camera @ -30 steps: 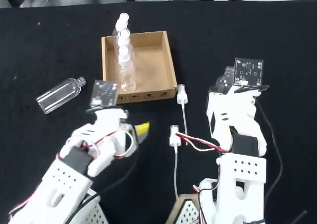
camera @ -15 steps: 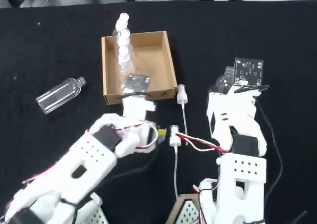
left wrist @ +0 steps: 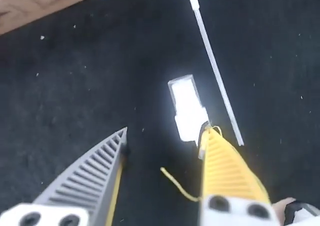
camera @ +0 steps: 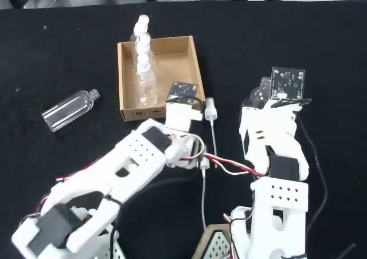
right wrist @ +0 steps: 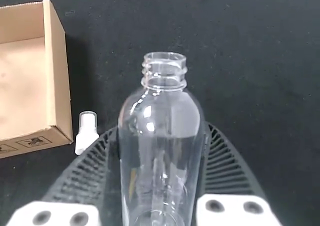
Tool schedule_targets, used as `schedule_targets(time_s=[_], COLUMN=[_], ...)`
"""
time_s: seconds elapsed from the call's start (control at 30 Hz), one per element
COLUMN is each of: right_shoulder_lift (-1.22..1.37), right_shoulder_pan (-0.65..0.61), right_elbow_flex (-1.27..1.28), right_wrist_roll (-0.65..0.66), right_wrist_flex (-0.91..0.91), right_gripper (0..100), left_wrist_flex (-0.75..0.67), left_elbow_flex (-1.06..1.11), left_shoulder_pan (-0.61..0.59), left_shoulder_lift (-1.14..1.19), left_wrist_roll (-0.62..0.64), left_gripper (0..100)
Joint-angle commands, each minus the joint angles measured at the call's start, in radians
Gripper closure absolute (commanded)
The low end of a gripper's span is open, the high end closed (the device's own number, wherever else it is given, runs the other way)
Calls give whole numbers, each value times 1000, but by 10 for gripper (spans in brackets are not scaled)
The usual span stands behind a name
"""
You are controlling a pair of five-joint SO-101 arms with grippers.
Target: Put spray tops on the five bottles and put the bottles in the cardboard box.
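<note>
**Left fingers open at a loose spray top; right fingers clasping an uncapped bottle**

The left fingers (left wrist: 227, 171) stand wide apart and hold nothing. The yellow fingertip lies at one end of a spray top (left wrist: 186, 106), seemingly touching it. The grey finger is on the far side of the gap, apart from the spray top. This spray top lies flat on the black tabletop (left wrist: 75, 86).

The right fingers (right wrist: 92, 163) are closed on the body of a clear bottle (right wrist: 162, 136). It is held upright between them, its threaded neck open and uncapped.

In the high view the left arm (camera: 132, 161) slants across the tabletop towards the near right corner of the cardboard box (camera: 198, 75). The right arm (camera: 274, 138) stands apart from the box, on its right.

A second spray top (camera: 210, 111) lies just beside that corner of the box, its thin tube pointing back towards the arms.

Inside the box, capped bottles (camera: 146, 84) stand in a line along the left wall.

Another uncapped bottle (camera: 70, 109) lies on its side on the tabletop, well apart from the box on the left.
</note>
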Motion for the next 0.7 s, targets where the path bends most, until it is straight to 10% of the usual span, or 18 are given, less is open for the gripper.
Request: schedule_targets(time_s=[0.0,0.67], right_shoulder_lift=[-33,-36], right_shoulder_pan=[35,57], right_elbow_flex=[-8,-16], right_wrist_roll=[-9,-9], right_wrist_flex=[-29,-31], right_gripper=[878,878], left_wrist_flex=[-6,-3], left_elbow_flex=[-104,-262], left_shoulder_pan=[8,61], left_shoulder_lift=[41,358], left_wrist_roll=[8,8], left_gripper=[787,788])
